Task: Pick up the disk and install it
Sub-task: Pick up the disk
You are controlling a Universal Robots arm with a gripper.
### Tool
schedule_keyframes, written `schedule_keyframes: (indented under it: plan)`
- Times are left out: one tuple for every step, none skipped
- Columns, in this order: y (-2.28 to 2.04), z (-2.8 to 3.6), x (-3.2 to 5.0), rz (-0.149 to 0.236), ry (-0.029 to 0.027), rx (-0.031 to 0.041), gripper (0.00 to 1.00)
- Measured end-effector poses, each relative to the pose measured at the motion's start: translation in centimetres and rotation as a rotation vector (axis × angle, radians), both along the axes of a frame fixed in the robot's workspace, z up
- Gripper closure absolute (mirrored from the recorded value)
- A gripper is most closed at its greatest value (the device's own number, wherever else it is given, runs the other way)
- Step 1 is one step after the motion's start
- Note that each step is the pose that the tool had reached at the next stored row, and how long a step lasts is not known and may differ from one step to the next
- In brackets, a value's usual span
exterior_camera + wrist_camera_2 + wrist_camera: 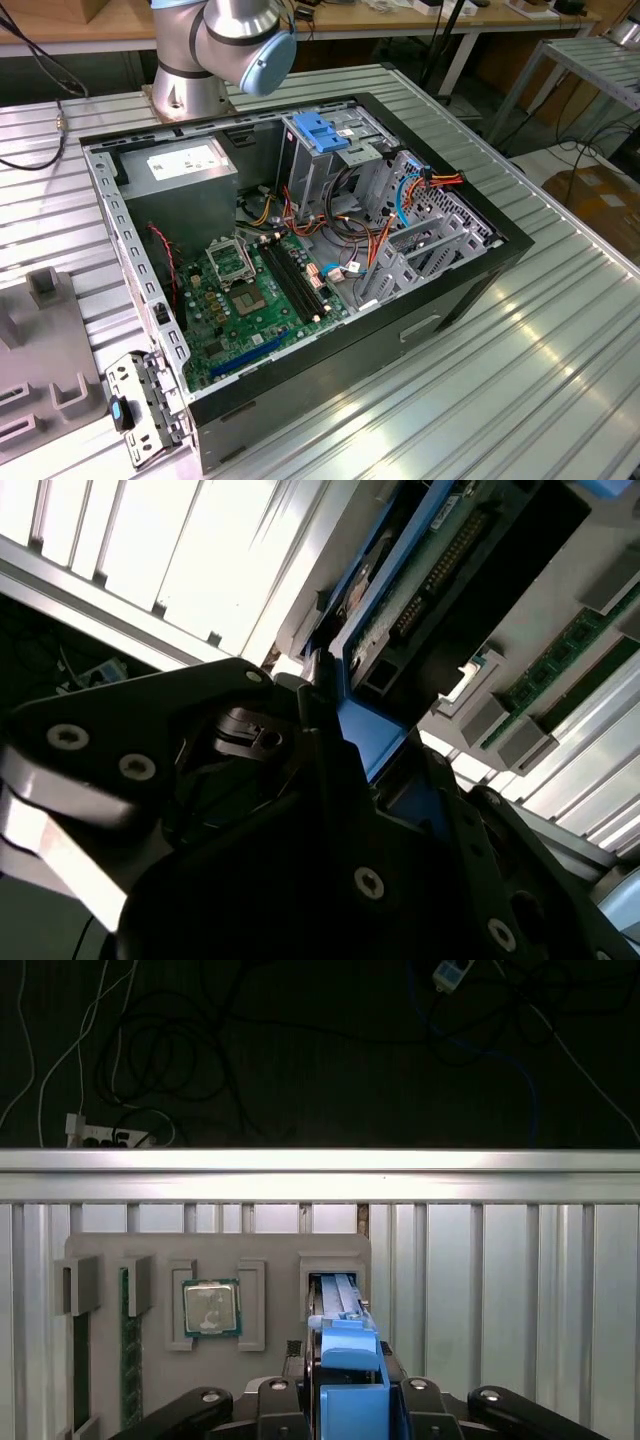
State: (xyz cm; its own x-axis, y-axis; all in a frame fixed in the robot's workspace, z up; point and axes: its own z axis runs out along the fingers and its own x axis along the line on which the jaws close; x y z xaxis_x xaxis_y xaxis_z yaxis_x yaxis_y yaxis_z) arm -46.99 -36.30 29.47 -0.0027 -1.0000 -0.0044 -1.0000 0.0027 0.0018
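Observation:
The disk stands on edge in a slot of the grey holder tray, and its bright blue side rail faces the first wrist view. My gripper is shut on the disk, one black finger pressing on each side of the blue rail. In the second wrist view the disk shows its green circuit board and connector edge, and the gripper clamps the blue rail. The open computer case lies on the table in the exterior view, with its metal drive cage near the far side.
The holder tray also carries a processor chip and a memory stick. Inside the case are a grey power-supply box, a green motherboard, loose cables and a blue latch plate. The arm's base stands behind the case.

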Motion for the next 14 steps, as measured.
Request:
schedule_keyframes:
  plan:
    - [0.00, 0.00, 0.00, 0.000, 0.0000, 0.0000, 0.63]
    - [0.00, 0.00, 0.00, 0.000, 0.0000, 0.0000, 0.63]
    - [0.00, -0.01, 0.00, 0.000, 0.0000, 0.0001, 0.63]
    - [0.00, -0.01, 0.00, 0.000, 0.0000, 0.0000, 0.63]
    - [0.00, -0.01, 0.00, 0.000, 0.0000, 0.0000, 0.63]
    - [0.00, -0.01, 0.00, 0.000, 0.0000, 0.0000, 0.63]
    - [0.00, -0.01, 0.00, 0.000, 0.0000, 0.0000, 0.63]
    - [0.00, -0.01, 0.00, 0.000, -0.0001, 0.0001, 0.63]
    - [0.00, -0.01, 0.00, 0.000, 0.0000, 0.0000, 0.63]
    - [0.00, -0.01, 0.00, 0.000, 0.0000, 0.0000, 0.63]
    - [0.00, -0.01, 0.00, 0.000, 0.0000, 0.0001, 0.63]
    - [0.00, 0.06, 0.00, 0.000, -0.0003, 0.0002, 0.63]
    - [0.00, 0.21, 0.00, 0.000, -0.0002, 0.0001, 0.63]
    - [0.00, 0.35, 0.00, 0.000, -0.0002, 0.0001, 0.63]
